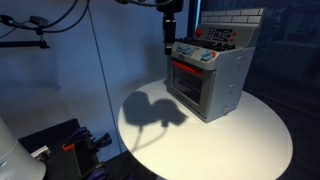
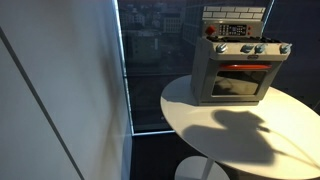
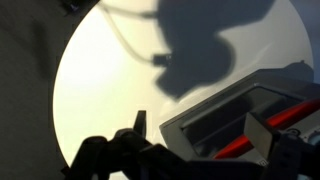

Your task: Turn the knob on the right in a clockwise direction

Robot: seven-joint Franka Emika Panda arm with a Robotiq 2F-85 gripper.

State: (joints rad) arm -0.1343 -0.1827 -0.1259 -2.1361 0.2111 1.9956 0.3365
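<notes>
A grey toy oven (image 1: 222, 85) with a red-trimmed door stands on the round white table (image 1: 250, 140); it also shows in the other exterior view (image 2: 205, 80). A row of small knobs runs along its front panel, and the rightmost knob (image 2: 283, 48) also shows in an exterior view (image 1: 209, 58). My gripper (image 1: 169, 40) hangs near the oven's left end, apart from the knobs. In the wrist view the gripper (image 3: 200, 138) is open and empty, with the oven's red door handle beyond its fingers. The gripper is out of view in one exterior view.
A red button (image 2: 210, 30) and a display panel (image 2: 236, 30) sit on the oven's back wall. A window pane (image 2: 150, 60) stands behind the table. Dark equipment (image 1: 70, 145) lies low beside the table. The arm's shadow (image 1: 150, 110) falls on the tabletop.
</notes>
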